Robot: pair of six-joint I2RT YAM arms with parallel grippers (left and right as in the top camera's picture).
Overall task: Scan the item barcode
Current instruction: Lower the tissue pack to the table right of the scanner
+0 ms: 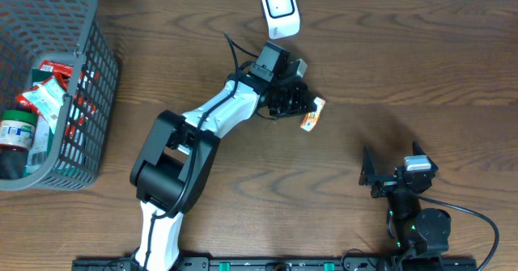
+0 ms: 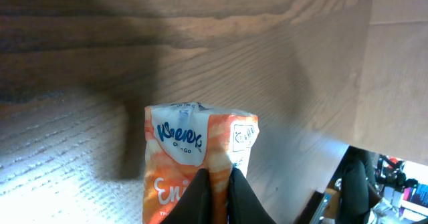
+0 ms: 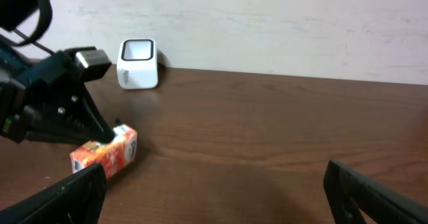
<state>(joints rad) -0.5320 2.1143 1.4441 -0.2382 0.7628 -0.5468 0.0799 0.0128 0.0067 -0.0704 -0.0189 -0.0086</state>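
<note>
Looking through the left wrist camera, I see the left gripper (image 2: 217,192) pinched shut on the orange tissue packet (image 2: 194,150), which juts out past its fingertips, low over the table (image 1: 405,61). The white scanner (image 1: 280,10) stands beyond that gripper, apart from the packet. My right gripper (image 3: 214,190) gapes wide, holding nothing, well off.

Overhead cam looks straight down on the whole brown wooden counter (image 1: 405,77), from well up. Left wrist cam is right up against the orange-and-white tissue packet (image 2: 200,157), tilted down at the wood. Right wrist cam sits low by the near right corner, facing the far edge; with overhead it shares that packet and the white boxy scanner (image 3: 137,63).
</note>
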